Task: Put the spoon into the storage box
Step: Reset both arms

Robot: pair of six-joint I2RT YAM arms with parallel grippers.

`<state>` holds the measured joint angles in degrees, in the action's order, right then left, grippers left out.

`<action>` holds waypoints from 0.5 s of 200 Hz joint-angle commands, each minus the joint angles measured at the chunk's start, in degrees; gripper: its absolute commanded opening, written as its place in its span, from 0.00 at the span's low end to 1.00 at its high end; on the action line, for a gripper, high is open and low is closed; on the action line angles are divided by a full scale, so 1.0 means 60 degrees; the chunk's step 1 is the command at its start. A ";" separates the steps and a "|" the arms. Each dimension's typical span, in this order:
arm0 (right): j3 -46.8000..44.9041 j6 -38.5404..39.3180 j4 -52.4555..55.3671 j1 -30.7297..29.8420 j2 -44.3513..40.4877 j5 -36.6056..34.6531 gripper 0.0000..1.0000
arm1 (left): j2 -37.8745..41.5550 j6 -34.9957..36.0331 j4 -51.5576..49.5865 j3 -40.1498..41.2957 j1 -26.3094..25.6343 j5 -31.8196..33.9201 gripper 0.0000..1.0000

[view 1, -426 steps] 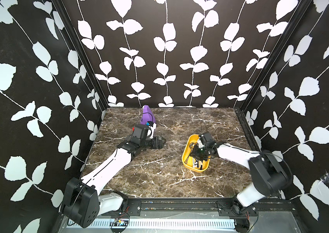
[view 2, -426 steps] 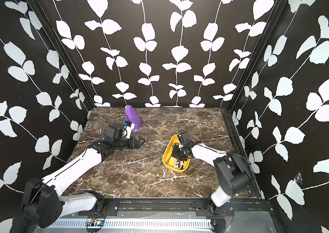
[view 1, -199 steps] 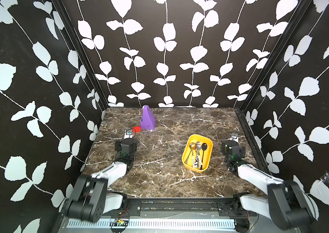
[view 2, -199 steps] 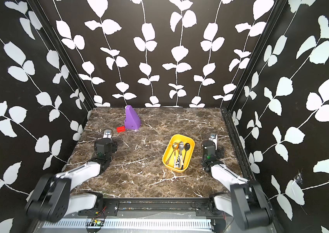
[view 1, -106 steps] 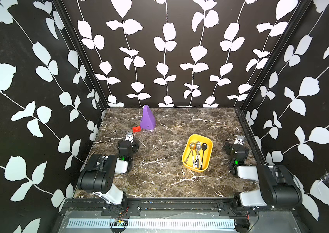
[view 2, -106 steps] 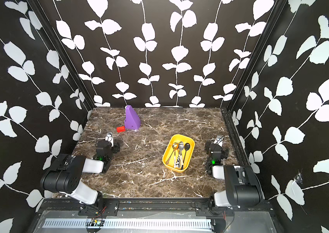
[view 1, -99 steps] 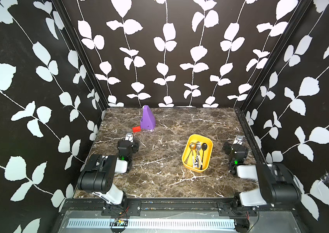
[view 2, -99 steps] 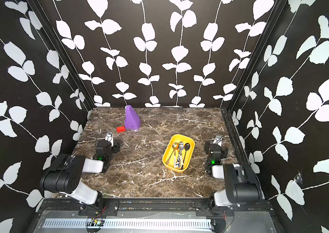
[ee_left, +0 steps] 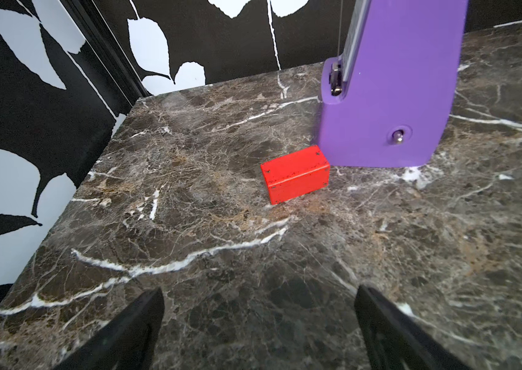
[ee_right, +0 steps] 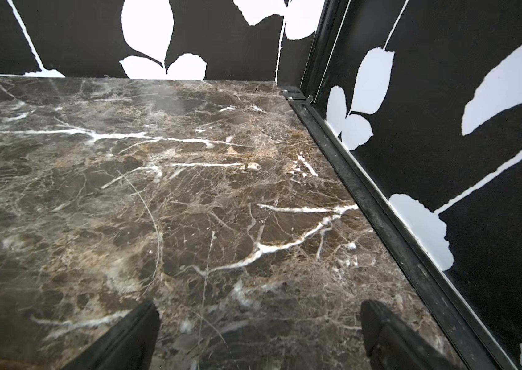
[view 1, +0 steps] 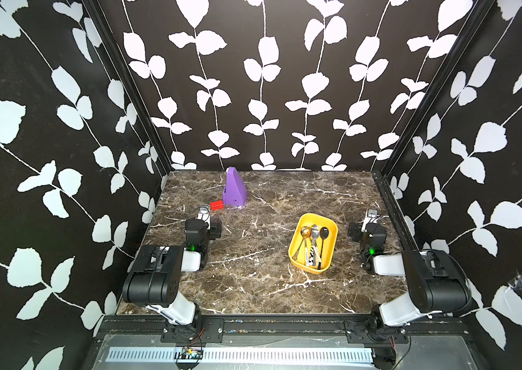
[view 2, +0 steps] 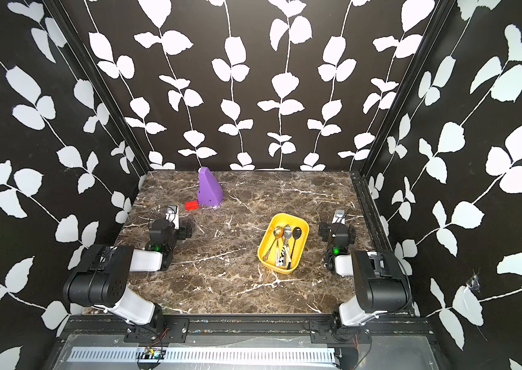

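Note:
The yellow storage box (view 1: 332, 246) (view 2: 303, 240) lies right of the table's middle in both top views. Several spoons lie in it, some overlapping, bowls toward the back wall, among them a gold spoon (view 1: 303, 234), a silver spoon (view 1: 314, 235) and a black spoon (view 1: 323, 233). My left gripper (view 1: 203, 215) (ee_left: 259, 294) is folded back at the table's left side, open, with only bare marble between its fingers. My right gripper (view 1: 369, 217) (ee_right: 258, 309) is folded back at the right side, beside the box and apart from it, open and empty.
A purple wedge-shaped object (view 1: 234, 189) (ee_left: 394, 86) stands near the back wall, with a small red block (view 1: 217, 204) (ee_left: 294, 174) touching its base, just ahead of my left gripper. A black rail (ee_right: 381, 208) and patterned walls close in the marble table (view 1: 253, 272).
Both arms have pulled back from the middle of the table and folded down at its sides. The right gripper has left the box, where the spoons now lie. Both grippers have opened wider.

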<state>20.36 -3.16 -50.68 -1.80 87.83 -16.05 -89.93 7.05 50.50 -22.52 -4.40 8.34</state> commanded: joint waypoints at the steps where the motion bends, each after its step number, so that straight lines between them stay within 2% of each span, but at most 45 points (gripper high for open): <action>1: 0.0175 0.0079 -0.0026 -0.0058 -0.0114 0.0010 0.99 | 0.0186 -0.0111 -0.0023 -0.0112 0.0055 -0.0119 0.98; 100: 0.0252 0.0105 0.0079 -0.0062 -0.0082 0.0017 0.99 | 0.0179 -0.0106 -0.0023 -0.0112 0.0062 -0.0123 0.98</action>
<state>20.36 -2.94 -49.80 -1.89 87.83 -15.84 -89.95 7.05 50.43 -22.52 -4.38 8.03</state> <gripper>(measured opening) 0.990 0.984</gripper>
